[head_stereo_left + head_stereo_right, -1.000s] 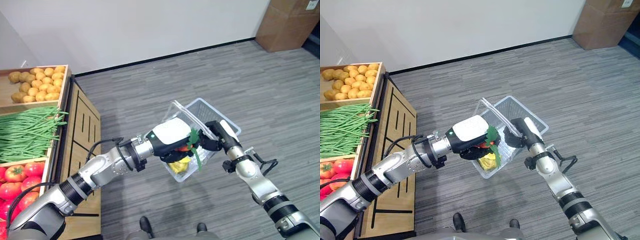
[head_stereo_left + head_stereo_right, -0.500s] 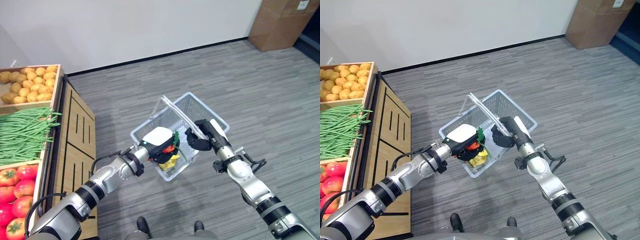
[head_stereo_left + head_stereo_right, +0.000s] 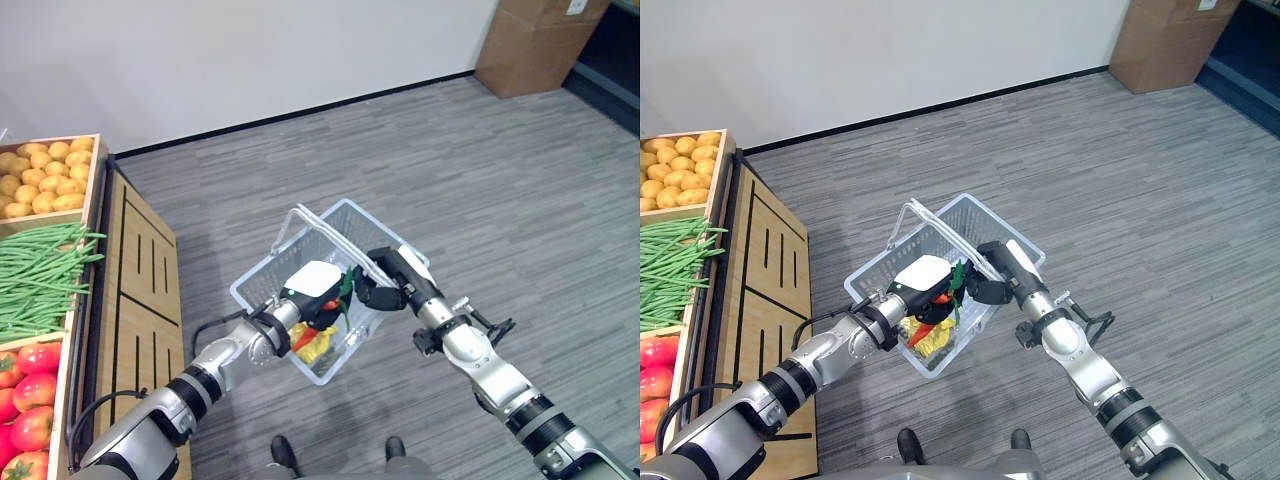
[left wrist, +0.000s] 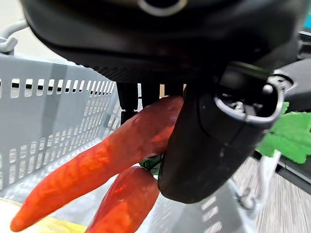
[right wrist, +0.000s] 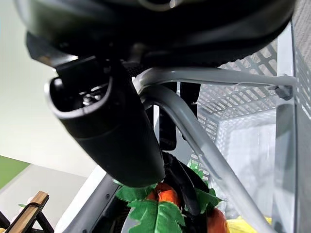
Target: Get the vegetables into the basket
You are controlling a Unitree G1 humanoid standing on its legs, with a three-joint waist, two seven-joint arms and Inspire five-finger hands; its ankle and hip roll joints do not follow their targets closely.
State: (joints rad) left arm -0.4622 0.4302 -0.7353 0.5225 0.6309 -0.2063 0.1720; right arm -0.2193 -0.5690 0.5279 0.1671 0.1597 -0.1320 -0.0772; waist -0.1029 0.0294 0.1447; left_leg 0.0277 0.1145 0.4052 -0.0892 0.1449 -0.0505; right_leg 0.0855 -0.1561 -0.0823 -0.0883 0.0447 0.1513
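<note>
A white mesh basket [image 3: 258, 284] hangs above the floor, and my right hand [image 3: 384, 291] is shut on its handle [image 5: 194, 132]. My left hand [image 3: 314, 287] reaches in over the basket's near side, its fingers and thumb [image 4: 204, 145] curled round two orange carrots [image 4: 121, 155]. The carrots' green leaves [image 3: 347, 282] stick up between the two hands, and the carrot tips [image 3: 303, 339] point down inside the basket. A yellow vegetable [image 3: 314, 351] lies on the basket's bottom beneath them.
A wooden produce stand [image 3: 140, 270] runs along the left, with potatoes [image 3: 40, 180], green beans [image 3: 40, 280] and tomatoes [image 3: 30, 400] in its crates. A cardboard box [image 3: 530, 45] stands by the white wall at the far right. Grey carpet lies all around the basket.
The camera has shifted. My left hand has sunk lower into the basket with the carrots, whose tips now hang near the yellow vegetable. My right hand keeps its hold on the handle.
</note>
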